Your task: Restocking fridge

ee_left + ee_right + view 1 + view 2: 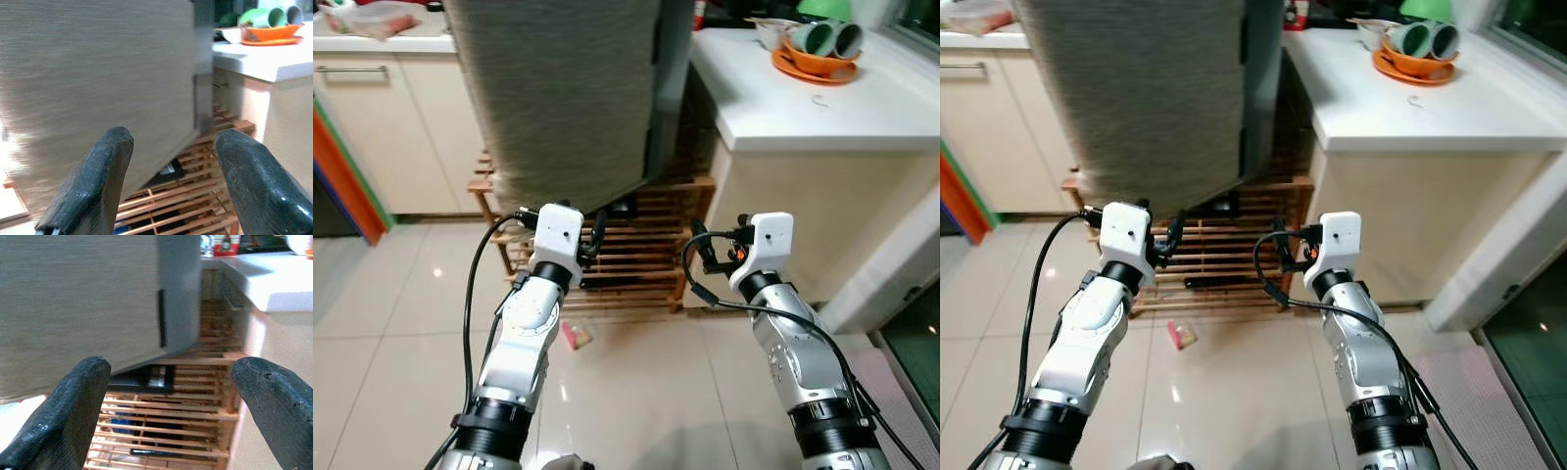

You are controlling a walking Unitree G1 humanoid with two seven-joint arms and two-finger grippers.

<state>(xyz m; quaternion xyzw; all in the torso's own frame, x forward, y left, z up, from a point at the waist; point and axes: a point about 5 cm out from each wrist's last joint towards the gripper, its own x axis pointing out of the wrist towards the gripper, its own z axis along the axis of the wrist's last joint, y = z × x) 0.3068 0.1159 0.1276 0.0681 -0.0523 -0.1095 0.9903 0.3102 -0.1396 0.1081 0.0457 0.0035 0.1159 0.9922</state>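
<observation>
Tall fridge with brushed grey-silver door [568, 93] stands dead ahead on slatted wooden pallet [646, 255], door closed. Left tool [595, 235] and right tool [700, 245] both raised before it, fingers spread, holding nothing. White table [822, 108] (orange dish with cups) just to right. Stage ambiguous: fits arriving to open door, or door shut again after stocking. No stock item visible.
</observation>
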